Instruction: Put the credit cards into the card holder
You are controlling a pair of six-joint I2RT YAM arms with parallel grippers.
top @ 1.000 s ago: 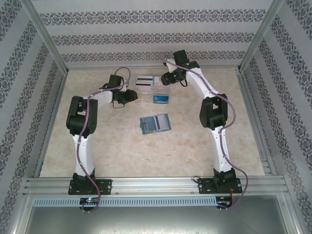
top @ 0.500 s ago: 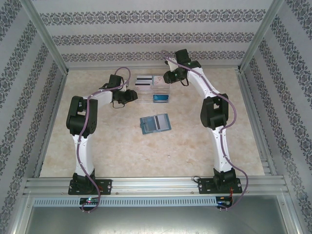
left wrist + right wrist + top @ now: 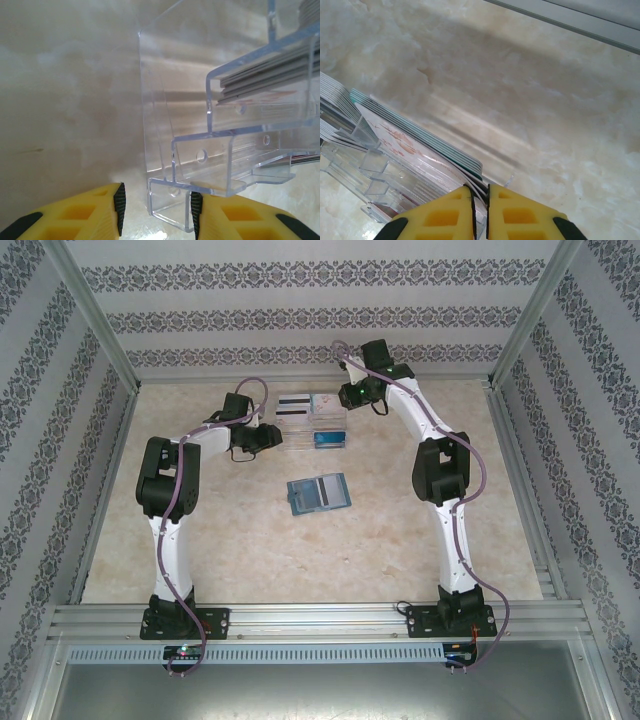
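**Top external view.** The card holder lies open on the table, well apart from the clear compartmented tray that houses the credit cards. The left gripper is at the tray's left side, and the right gripper is at its far right corner.

**Left wrist view.** The jaws stand apart with a lower corner of the tray between them. Whether the pads touch the tray cannot be told. If this brace is loose, a pull on a card may drag or tip the tray.

**Right wrist view.** The jaws are almost together, pinching the upper edge of the outermost cards in a leaning stack. The narrow gap may hold more than one card. The likely faults are therefore a double pick or a slip off the thin, smooth edge.
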